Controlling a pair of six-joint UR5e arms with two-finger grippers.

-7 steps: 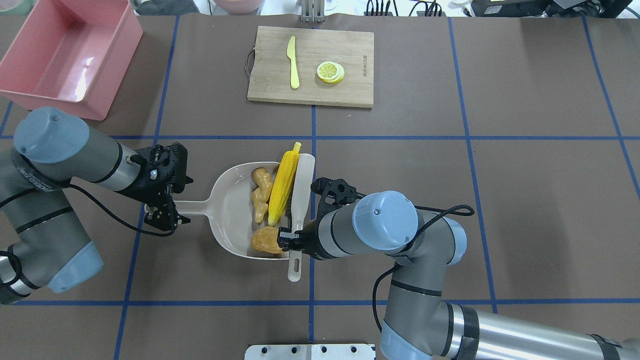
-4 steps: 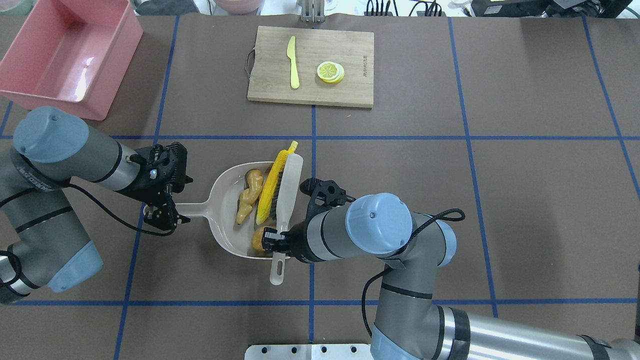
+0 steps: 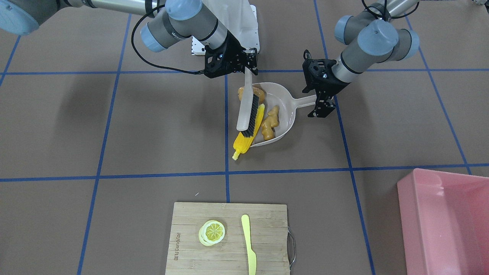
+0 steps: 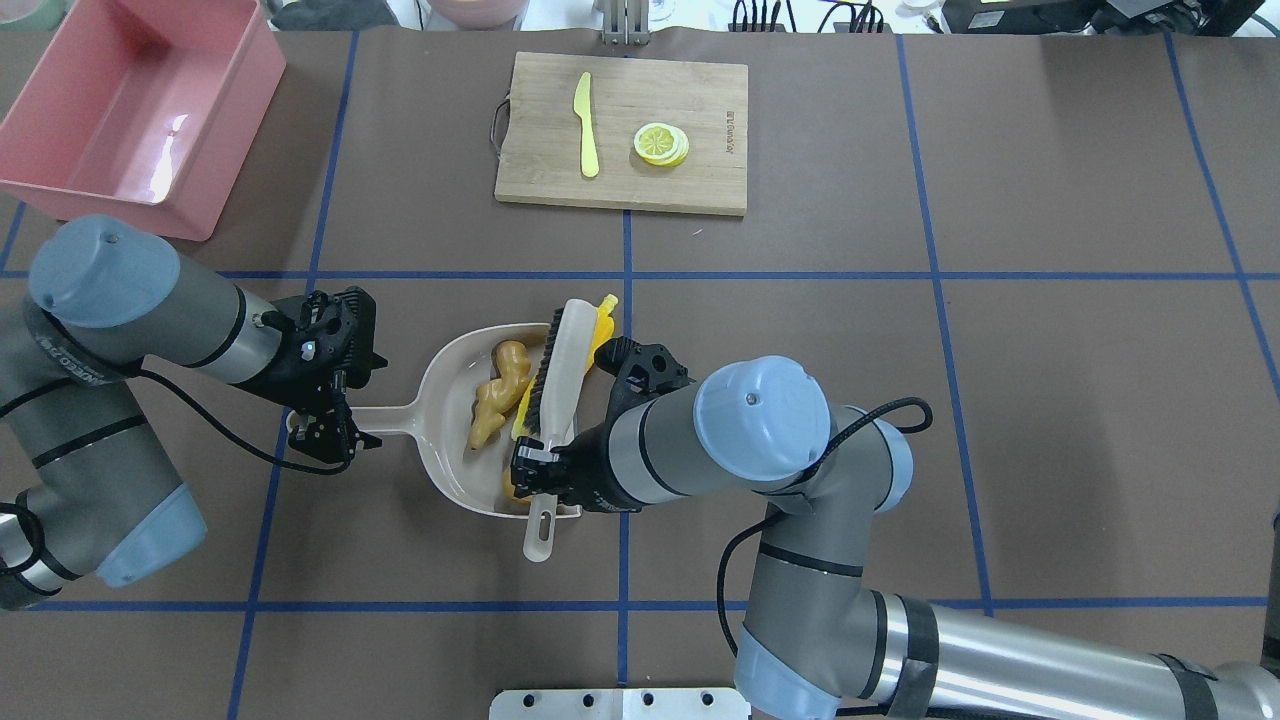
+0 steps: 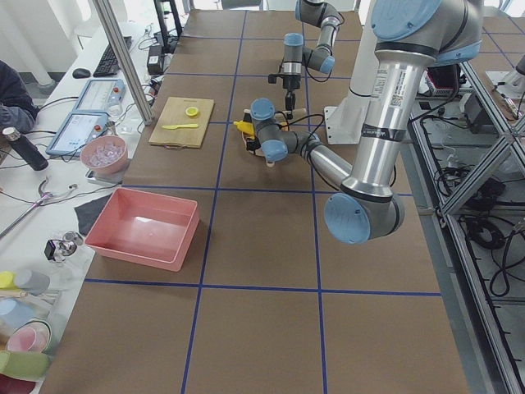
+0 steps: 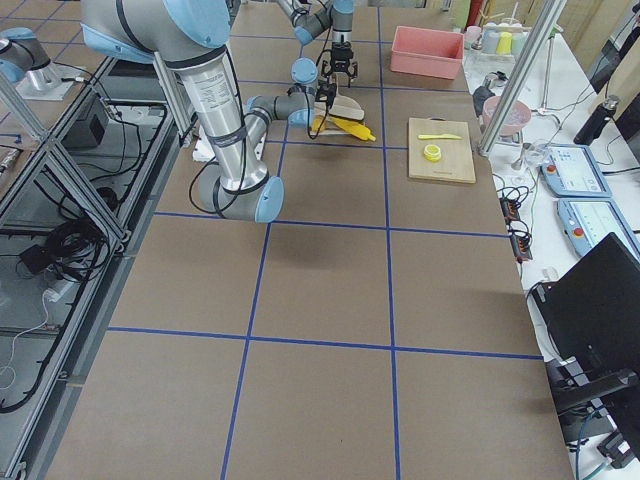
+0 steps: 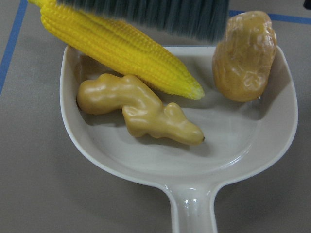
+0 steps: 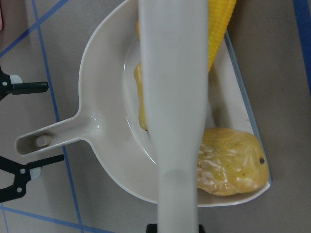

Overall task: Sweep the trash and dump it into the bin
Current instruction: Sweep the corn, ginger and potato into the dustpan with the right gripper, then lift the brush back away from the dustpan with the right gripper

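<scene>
The beige dustpan (image 4: 450, 440) lies flat on the table, and its handle (image 4: 390, 417) points at my left gripper (image 4: 322, 432). That gripper is open, with one finger (image 8: 26, 87) on each side of the handle's end and gaps showing. My right gripper (image 4: 540, 478) is shut on the white brush (image 4: 562, 360), whose bristles are raised over the corn cob (image 3: 246, 139). The cob's tip pokes past the pan's lip. The ginger root (image 7: 141, 111) and the potato (image 7: 243, 56) lie inside the pan. The pink bin (image 4: 240, 150) stands empty at the far left.
At the far middle, a wooden cutting board (image 4: 700, 130) holds a yellow knife (image 4: 585, 125) and lemon slices (image 4: 660, 143). The robot's base plate (image 4: 620, 703) sits at the near edge. A person's sleeve (image 5: 12, 90) shows beside the table.
My right gripper swept the brush leftward, and the corn and ginger slid deeper into the dustpan. The potato is now mostly under the right wrist. The left arm and the pan stayed put.
</scene>
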